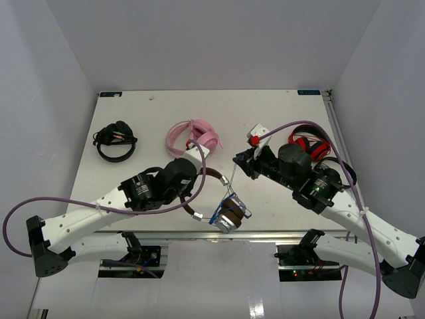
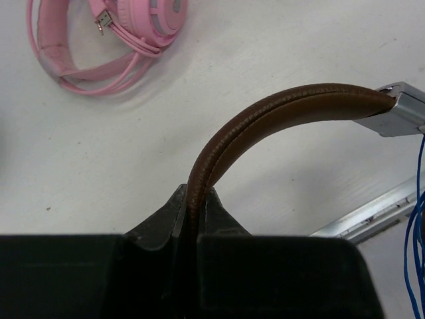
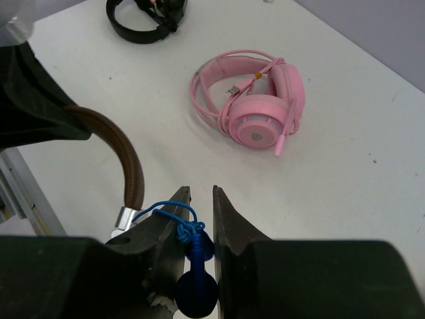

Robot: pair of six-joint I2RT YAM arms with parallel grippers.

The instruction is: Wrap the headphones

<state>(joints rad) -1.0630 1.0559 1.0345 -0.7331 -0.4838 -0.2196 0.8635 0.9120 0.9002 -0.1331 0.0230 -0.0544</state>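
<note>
The headphones are held up over the table's front edge, with the silver-grey ear cups point(image 1: 229, 216) and brown pads hanging lowest. My left gripper point(image 1: 198, 174) is shut on the brown headband point(image 2: 265, 116), which rises out from between the jaws point(image 2: 196, 193). My right gripper point(image 1: 241, 159) is shut on the blue plug end point(image 3: 196, 249) of the thin cord, whose blue loops knot just above it between the jaws point(image 3: 199, 193). The cord runs from there down to the ear cups. The headband point(image 3: 126, 156) and its silver bracket also show in the right wrist view.
Pink headphones point(image 1: 196, 136) lie at the table's middle back, close beyond both grippers. Black headphones point(image 1: 114, 141) lie at the left. Red-and-black headphones point(image 1: 309, 143) lie at the right, behind my right arm. The metal front rail point(image 2: 372, 212) runs under the ear cups.
</note>
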